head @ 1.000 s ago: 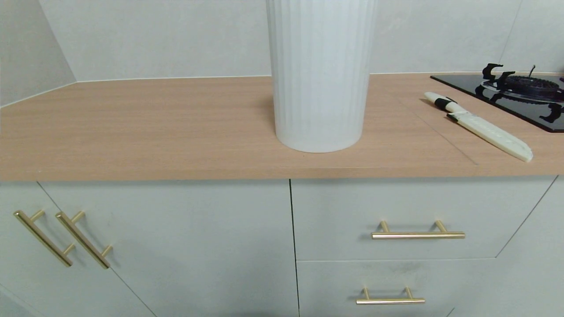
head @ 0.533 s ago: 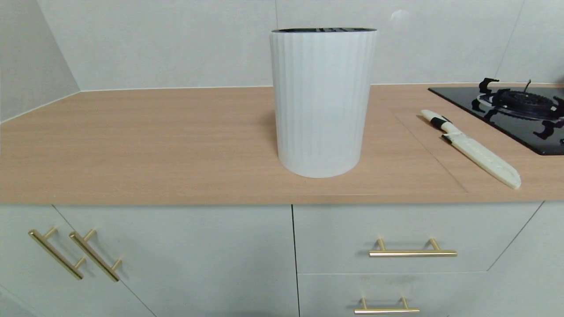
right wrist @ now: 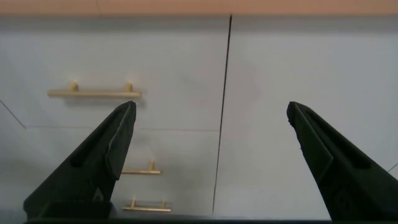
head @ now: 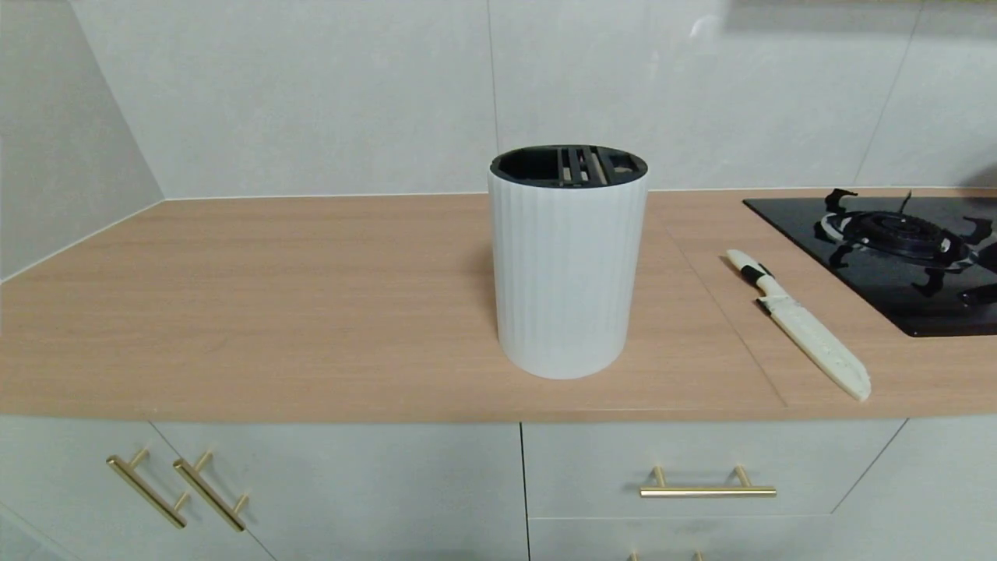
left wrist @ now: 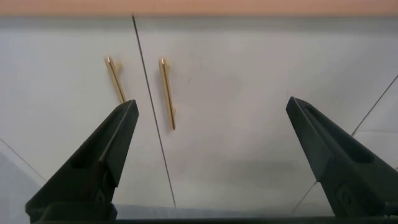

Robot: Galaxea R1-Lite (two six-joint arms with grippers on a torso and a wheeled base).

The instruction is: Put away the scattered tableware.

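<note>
Wood-grain counter (head: 311,312), ribbed white cylindrical holder (head: 567,273), cream knife (head: 802,327); left hand (left wrist: 211,102), right hand (right wrist: 211,106) spread

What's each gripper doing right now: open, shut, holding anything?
Left gripper: open, holding nothing.
Right gripper: open, holding nothing.

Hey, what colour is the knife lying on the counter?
The knife is cream-white with a black band on its handle; the head view shows it best.
</note>
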